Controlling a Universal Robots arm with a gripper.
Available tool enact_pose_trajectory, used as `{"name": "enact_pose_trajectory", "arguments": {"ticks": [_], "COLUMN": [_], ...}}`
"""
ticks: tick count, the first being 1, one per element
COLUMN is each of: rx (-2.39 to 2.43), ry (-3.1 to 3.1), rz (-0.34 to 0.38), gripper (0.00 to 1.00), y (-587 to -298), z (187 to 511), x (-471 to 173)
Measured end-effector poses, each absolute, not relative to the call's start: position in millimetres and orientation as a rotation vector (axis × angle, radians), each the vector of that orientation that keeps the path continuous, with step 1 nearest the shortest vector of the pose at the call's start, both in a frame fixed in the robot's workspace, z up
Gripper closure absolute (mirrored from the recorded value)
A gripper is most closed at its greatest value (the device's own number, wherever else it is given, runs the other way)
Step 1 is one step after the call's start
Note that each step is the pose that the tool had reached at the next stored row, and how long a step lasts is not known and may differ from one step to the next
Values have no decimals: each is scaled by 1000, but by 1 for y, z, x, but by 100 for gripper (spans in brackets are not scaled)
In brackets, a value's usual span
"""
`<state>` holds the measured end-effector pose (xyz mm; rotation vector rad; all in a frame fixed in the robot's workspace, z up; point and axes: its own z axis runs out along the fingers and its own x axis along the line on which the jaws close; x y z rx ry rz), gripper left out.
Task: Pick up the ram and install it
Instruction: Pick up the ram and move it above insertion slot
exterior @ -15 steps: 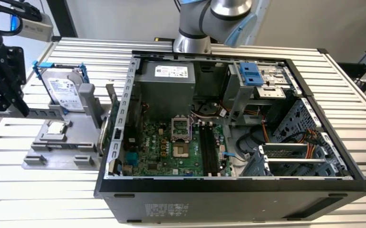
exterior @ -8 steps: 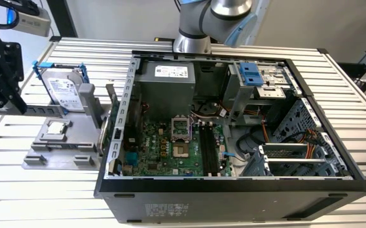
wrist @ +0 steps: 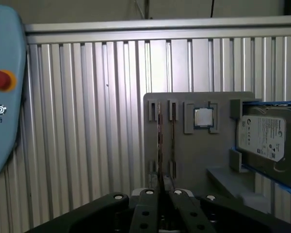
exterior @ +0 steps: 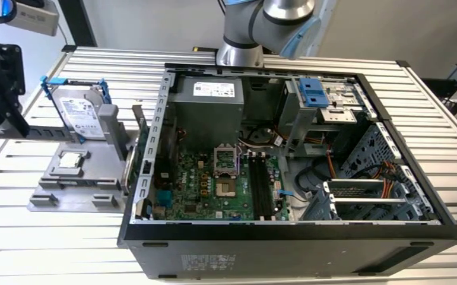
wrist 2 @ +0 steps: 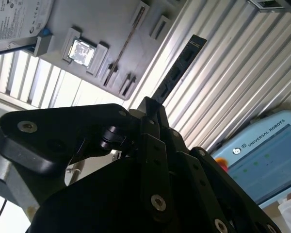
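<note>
Dark board with black chips, long, thin and flat: the ram (wrist 2: pixel 177 70) should be light and stiff, yet fragile. It likely bends little before something cracks, and its contact edge is best left untouched. The safest hold is across the flat faces near the middle, squarely, since so slim a stick could pivot in a loose pinch. In the second wrist view the black tool (wrist 2: pixel 149 108) is pressed together near the middle of the ram, with the stick's length projecting on both sides of the fingertips. The stick hangs in the air over the ribbed aluminium worktop (wrist 2: pixel 242 58). In the exterior view the tool's body stands at about ten o'clock from the grey holder plate (exterior: pixel 50 202), which lies at nine o'clock of the open black computer case (exterior: pixel 292 240).
</note>
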<state>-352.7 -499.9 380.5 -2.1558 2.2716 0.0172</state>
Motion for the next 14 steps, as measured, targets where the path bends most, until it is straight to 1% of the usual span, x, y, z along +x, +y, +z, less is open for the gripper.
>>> {"name": "enact_pose_trajectory", "arguments": {"ticks": [14], "rx": [-2156], "ry": [2272], "rz": [17], "gripper": [100], "y": [-500], "z": [400], "x": [-353]}}
